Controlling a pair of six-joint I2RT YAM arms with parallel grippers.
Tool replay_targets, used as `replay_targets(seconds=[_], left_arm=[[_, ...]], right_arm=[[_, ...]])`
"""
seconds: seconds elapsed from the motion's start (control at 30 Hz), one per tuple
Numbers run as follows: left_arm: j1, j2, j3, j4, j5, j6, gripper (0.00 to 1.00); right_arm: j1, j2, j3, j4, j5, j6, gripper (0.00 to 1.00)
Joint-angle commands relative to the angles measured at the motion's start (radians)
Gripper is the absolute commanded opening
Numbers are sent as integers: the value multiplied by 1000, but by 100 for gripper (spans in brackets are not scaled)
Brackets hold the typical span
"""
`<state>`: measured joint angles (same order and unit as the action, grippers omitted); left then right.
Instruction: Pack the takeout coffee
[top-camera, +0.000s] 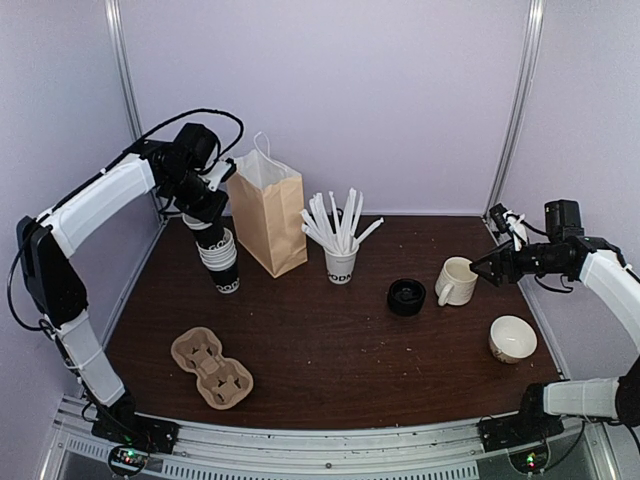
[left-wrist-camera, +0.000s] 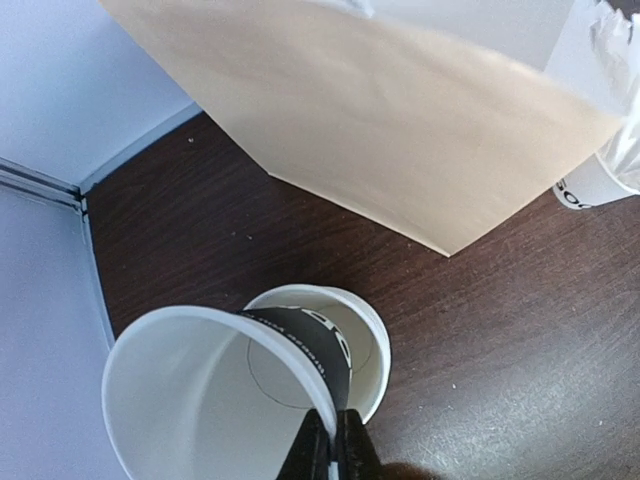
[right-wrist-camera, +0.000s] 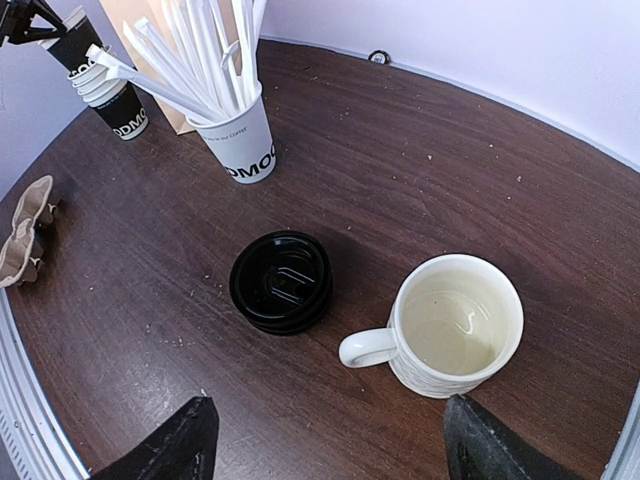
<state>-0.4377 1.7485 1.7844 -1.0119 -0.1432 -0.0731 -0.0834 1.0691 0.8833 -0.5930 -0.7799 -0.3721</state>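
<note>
My left gripper (left-wrist-camera: 335, 440) is shut on the rim of a lidless black paper cup (left-wrist-camera: 200, 400), which tilts out of the cup stack (left-wrist-camera: 368, 345) beneath it. In the top view that stack (top-camera: 222, 264) stands left of the brown paper bag (top-camera: 268, 212), with the left gripper (top-camera: 205, 207) at its top. Black plastic lids (top-camera: 406, 296) lie in a low pile mid-table, also seen as lids (right-wrist-camera: 281, 281). The takeout coffee as a lidded cup is out of view. My right gripper (right-wrist-camera: 325, 440) hangs open above the table, short of the lids and the white mug (right-wrist-camera: 455, 325).
A paper cup full of white sticks (top-camera: 341, 262) stands right of the bag. A moulded cup carrier (top-camera: 210, 366) lies at the front left. A cream cup (top-camera: 512, 338) sits at the front right, near the mug (top-camera: 456, 281). Walls close the back and sides.
</note>
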Motion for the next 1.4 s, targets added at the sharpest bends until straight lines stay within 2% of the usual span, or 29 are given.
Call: replay_targets(seconds=[0.0, 0.1, 0.23, 0.47, 0.6, 0.8, 1.1, 1.37], left_arm=[[-51, -53, 123, -107, -77, 16, 0], [-101, -73, 199, -175, -121, 15, 0], [-194, -119, 217, -198, -123, 27, 0], [-445, -143, 192, -233, -103, 45, 0], [-595, -135, 157, -202, -73, 39, 0], [-747, -70, 80, -81, -16, 25, 0], [-841, 87, 84, -18, 7, 25, 0], [-848, 124, -44, 150, 66, 19, 0]], right_arm=[[4, 0, -4, 7, 16, -17, 81], [5, 0, -3, 4, 16, -20, 81], [4, 2, -3, 2, 15, -25, 81], [4, 3, -3, -2, 13, -30, 81], [4, 6, -3, -2, 13, -31, 81], [4, 12, -1, 0, 9, -30, 81], [4, 5, -2, 1, 4, -24, 81], [4, -14, -6, -1, 12, -24, 81]])
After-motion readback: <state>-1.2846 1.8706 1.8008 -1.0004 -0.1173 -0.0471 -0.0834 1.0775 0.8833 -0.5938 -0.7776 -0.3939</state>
